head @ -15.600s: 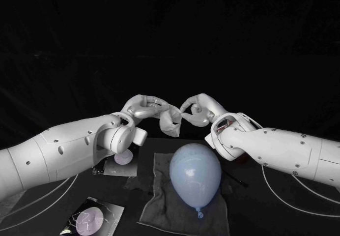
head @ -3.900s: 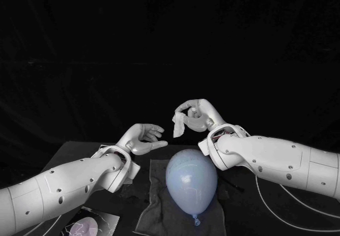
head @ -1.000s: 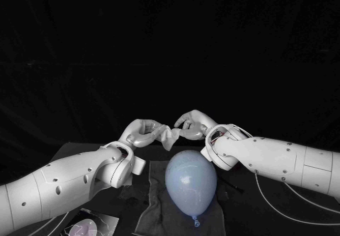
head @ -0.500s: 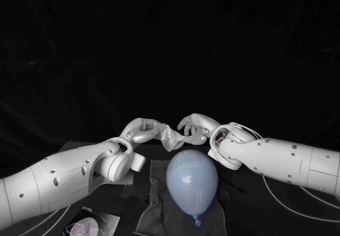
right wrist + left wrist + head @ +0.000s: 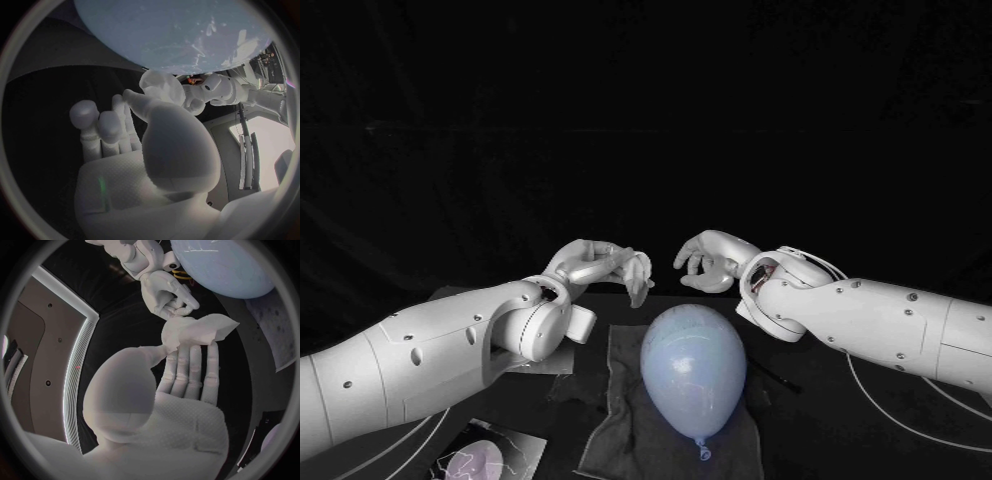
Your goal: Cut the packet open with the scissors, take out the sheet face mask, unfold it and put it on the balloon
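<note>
The left hand (image 5: pixel 596 266) pinches the folded sheet mask (image 5: pixel 639 281) in the air, beyond the wide end of the balloon (image 5: pixel 692 372). The right hand (image 5: pixel 711 262) — just beside it — curls its fingers on nothing. The balloon lies on a grey cloth (image 5: pixel 610 435) by the near edge of the table (image 5: pixel 834 440).

Balloon (image 5: pixel 691 375): pale blue, glossy white glints. Cloth (image 5: pixel 610 440) beneath: dark grey. Sheet face mask (image 5: pixel 640 281): plain white. Left hand (image 5: pixel 593 265), right hand (image 5: pixel 711 262): pale silver. Left arm (image 5: pixel 430 350), right arm (image 5: pixel 891 320): white, small dark dots. Packet (image 5: pixel 476 462), 8 o'clock from balloon: dark, pale violet oval, thin white scribbles. Table (image 5: pixel 848 450), backdrop (image 5: pixel 646 100): black.
</note>
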Robot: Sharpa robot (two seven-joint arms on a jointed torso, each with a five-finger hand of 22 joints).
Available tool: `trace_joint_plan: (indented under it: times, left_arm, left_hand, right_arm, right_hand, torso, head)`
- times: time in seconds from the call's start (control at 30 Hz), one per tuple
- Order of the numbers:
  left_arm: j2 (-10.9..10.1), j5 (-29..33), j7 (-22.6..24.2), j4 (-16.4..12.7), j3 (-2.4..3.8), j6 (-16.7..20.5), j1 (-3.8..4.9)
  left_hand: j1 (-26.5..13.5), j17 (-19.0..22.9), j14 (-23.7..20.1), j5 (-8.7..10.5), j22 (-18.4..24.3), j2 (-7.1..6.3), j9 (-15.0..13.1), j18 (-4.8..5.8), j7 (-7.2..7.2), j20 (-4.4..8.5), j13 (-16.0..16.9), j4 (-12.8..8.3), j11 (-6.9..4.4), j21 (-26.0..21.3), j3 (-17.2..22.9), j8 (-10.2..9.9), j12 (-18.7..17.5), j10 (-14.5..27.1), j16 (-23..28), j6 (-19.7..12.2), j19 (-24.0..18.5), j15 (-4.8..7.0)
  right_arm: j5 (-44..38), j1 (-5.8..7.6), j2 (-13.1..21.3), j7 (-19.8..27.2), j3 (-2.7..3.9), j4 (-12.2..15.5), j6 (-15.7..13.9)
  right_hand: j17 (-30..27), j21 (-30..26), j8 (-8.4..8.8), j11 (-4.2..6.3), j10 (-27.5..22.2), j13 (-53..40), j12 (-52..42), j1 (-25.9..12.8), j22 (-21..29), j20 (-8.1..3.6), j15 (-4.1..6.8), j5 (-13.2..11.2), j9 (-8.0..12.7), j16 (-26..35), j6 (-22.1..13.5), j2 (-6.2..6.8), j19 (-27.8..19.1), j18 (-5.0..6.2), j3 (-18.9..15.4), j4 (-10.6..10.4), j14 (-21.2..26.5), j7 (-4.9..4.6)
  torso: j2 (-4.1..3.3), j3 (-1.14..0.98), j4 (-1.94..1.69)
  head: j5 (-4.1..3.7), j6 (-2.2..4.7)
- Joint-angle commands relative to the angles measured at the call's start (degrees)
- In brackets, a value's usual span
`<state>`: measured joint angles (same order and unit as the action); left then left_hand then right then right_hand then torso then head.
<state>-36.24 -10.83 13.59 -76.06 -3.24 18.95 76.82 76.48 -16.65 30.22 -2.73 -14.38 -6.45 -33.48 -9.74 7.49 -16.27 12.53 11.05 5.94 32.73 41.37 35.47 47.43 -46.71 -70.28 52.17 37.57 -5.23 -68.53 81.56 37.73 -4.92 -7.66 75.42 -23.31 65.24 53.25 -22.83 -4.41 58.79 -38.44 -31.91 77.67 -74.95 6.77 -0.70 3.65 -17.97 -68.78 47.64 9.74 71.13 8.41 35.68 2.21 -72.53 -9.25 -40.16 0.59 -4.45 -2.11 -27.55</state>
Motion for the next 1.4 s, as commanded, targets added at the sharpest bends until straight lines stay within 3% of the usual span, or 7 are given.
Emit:
trace_joint_plan:
  times: [0.03,0.13,0.27,0.57,0.73,1.07,1.4]
  left_arm:
    - [0.29,0.65,-1.51,0.2,0.09,0.52,0.19]
    - [0.44,0.59,-2.02,0.43,0.08,1.43,0.25]
    - [0.6,0.56,-2.67,0.59,0.07,2.16,0.32]
    - [1.01,-1.08,-3.8,0.9,0.05,2.37,0.4]
    - [1.2,-2.72,-3.9,0.92,0.04,2.31,0.42]
    - [1.06,-4.56,-3.82,0.19,0.04,1.68,0.44]
    - [0.93,-4.91,-3.53,-0.63,0.04,1.18,0.44]
  left_hand:
    - [-0.67,0.1,0.54,-0.16,-0.08,-0.17,-0.11,-0.15,0.09,-0.03,0.06,-1.4,0.04,0.23,1.66,0.4,0.26,-0.48,-0.29,0.13,0.25,-0.04]
    - [-0.87,0.13,0.65,-0.16,-0.13,-0.15,-0.19,-0.18,0.08,-0.02,0.05,-1.62,0.0,0.33,1.9,0.46,0.29,-0.57,-0.37,0.2,0.32,0.01]
    - [-1.03,0.15,0.74,-0.16,-0.16,-0.11,-0.23,-0.2,0.08,-0.01,0.05,-1.73,-0.03,0.4,2.06,0.5,0.31,-0.65,-0.42,0.25,0.36,0.03]
    - [-1.28,0.17,0.82,-0.14,-0.2,-0.1,-0.26,-0.21,0.1,-0.01,0.04,-1.79,-0.02,0.47,2.19,0.51,0.32,-0.7,-0.48,0.26,0.4,0.06]
    - [-1.37,0.18,0.84,-0.14,-0.21,-0.09,-0.26,-0.21,0.11,-0.01,0.03,-1.78,-0.01,0.48,2.23,0.49,0.32,-0.71,-0.49,0.23,0.41,0.06]
    - [-1.48,0.19,0.86,-0.14,-0.22,-0.1,-0.26,-0.21,0.12,-0.01,0.02,-1.79,-0.01,0.5,2.27,0.45,0.32,-0.72,-0.51,0.17,0.42,0.07]
    - [-1.52,0.2,0.87,-0.13,-0.23,-0.12,-0.26,-0.21,0.12,-0.01,0.02,-1.8,0.0,0.51,2.28,0.43,0.31,-0.72,-0.52,0.14,0.42,0.07]
  right_arm:
    - [5.89,0.28,0.16,2.84,0.07,-0.4,-0.54]
    - [9.0,0.4,0.36,4.7,0.08,0.11,0.02]
    - [13.97,0.47,0.21,6.96,0.08,1.62,-0.8]
    - [22.73,0.47,-1.24,9.44,0.08,4.08,-4.62]
    - [23.31,0.41,-1.87,9.47,0.08,4.28,-5.52]
    - [21.17,0.23,-3.07,8.52,0.08,3.18,-7.13]
    - [14.75,-0.22,-3.7,6.28,0.07,2.82,-6.12]
  right_hand:
    - [-0.19,0.15,0.27,-0.12,0.15,0.4,-0.31,-1.69,-2.76,0.04,-0.08,1.23,0.26,-0.33,0.01,1.12,0.33,-1.15,-1.19,-0.86,-0.47,0.03]
    - [-0.09,0.59,1.12,-0.61,-0.17,0.54,-1.3,-4.15,-2.96,0.27,-0.45,2.7,0.78,-1.09,-1.09,3.03,0.76,-1.33,-3.72,-2.13,-0.93,-0.44]
    - [-0.15,0.91,1.34,-0.96,-0.68,0.41,-2.72,-7.03,-3.11,0.62,-0.79,1.68,1.03,-1.76,-1.43,4.03,1.15,-1.42,-7.06,-4.39,-1.14,-0.62]
    - [2.4,6.26,0.47,-0.62,-0.58,-0.51,-6.78,-10.73,-5.24,0.45,-0.49,1.6,1.08,-5.58,-0.26,3.03,4.42,-2.32,-12.04,-9.24,-3.94,-0.22]
    - [3.79,8.73,0.08,-0.41,-0.4,-0.69,-8.1,-10.85,-6.24,0.29,-0.3,1.84,1.11,-7.16,0.22,2.85,5.7,-2.76,-13.54,-10.26,-5.14,0.01]
    - [5.11,10.78,-0.12,-0.24,-0.36,-1.16,-9.93,-10.03,-7.22,0.1,-0.14,1.48,1.32,-8.8,0.44,2.31,6.74,-3.11,-15.05,-11.05,-6.3,0.15]
    - [11.97,18.99,-1.63,1.21,1.61,-1.54,-12.31,-2.73,-10.06,-0.82,1.06,-0.88,1.32,-13.88,4.06,-1.24,10.71,-4.63,-11.54,-8.14,-10.79,1.52]
  torso:
    - [0.04,0.08,-0.01]
    - [0.04,0.06,0.01]
    - [0.03,-0.03,-0.04]
    - [-0.02,0.04,-0.05]
    - [-0.06,0.05,-0.07]
    - [-0.01,0.01,0.0]
    - [-0.05,0.03,-0.02]
  head:
    - [0.21,-0.05]
    - [0.37,-0.05]
    - [0.54,-0.04]
    - [0.36,-0.1]
    - [0.39,-0.17]
    - [0.49,-0.28]
    - [0.41,-0.41]
